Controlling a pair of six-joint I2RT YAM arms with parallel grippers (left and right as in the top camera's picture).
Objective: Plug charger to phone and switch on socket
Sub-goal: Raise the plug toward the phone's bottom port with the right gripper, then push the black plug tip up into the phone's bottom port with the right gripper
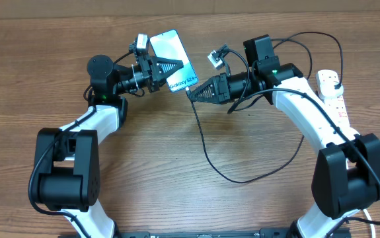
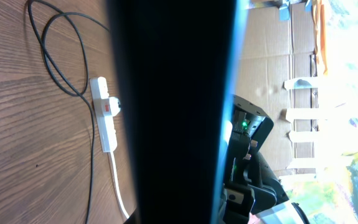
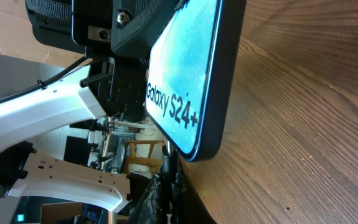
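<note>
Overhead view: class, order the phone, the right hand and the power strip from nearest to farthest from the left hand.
1. Phone: gripped in the left hand itself, top centre.
2. Right hand: just past the phone's lower edge, holding the charger tip there.
3. Power strip: far off at the table's right side.

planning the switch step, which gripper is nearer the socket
Right. The right gripper, pinching the charger at the phone's bottom edge, sits closer to the socket on the far right; the left gripper, gripping the phone, is farther left.
</note>
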